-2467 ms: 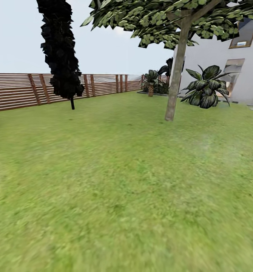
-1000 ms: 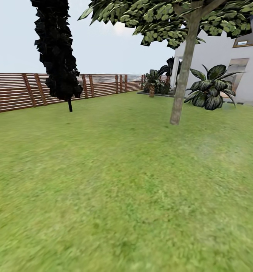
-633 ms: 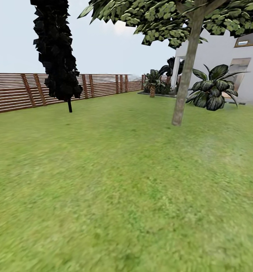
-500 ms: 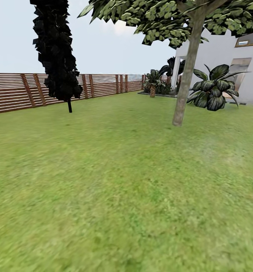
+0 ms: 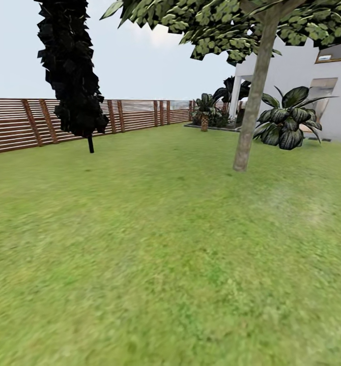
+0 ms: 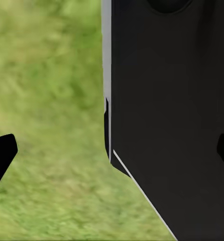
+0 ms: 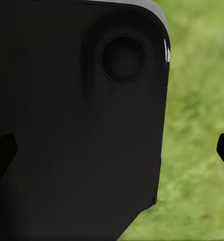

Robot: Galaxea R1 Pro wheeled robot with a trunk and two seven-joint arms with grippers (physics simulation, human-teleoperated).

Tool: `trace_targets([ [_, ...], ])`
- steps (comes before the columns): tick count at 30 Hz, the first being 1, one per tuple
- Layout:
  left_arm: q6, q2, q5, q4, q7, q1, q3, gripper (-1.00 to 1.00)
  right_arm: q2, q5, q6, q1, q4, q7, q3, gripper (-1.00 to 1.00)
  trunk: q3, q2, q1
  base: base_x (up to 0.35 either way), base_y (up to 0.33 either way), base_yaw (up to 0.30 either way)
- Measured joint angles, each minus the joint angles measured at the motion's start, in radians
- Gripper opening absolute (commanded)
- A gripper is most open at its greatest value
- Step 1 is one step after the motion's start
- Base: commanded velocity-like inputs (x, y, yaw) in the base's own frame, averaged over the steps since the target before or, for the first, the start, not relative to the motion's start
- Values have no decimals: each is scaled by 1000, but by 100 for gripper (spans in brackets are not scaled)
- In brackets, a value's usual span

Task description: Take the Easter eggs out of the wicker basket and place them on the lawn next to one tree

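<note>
Open lawn [image 5: 155,244] runs to the fence [image 5: 18,124] — both grippers' fingers spread apart, empty

we see flat, even daylight; the lawn [image 5: 155,244] blurs toward us from the leafy tree [image 5: 249,117], which casts no shadow.

We're seeing green lawn [image 5: 155,244], a brown slatted fence [image 5: 18,124], a near-black tree [image 5: 68,71] and white house wall [image 5: 297,71].
</note>
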Motion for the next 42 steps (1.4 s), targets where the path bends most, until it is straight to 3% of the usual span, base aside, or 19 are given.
trace_targets([
  [42,0,0,0,0,0,0,0,100,0,0,0,0,0,0,0,100,0,0,0,324,107,-1],
])
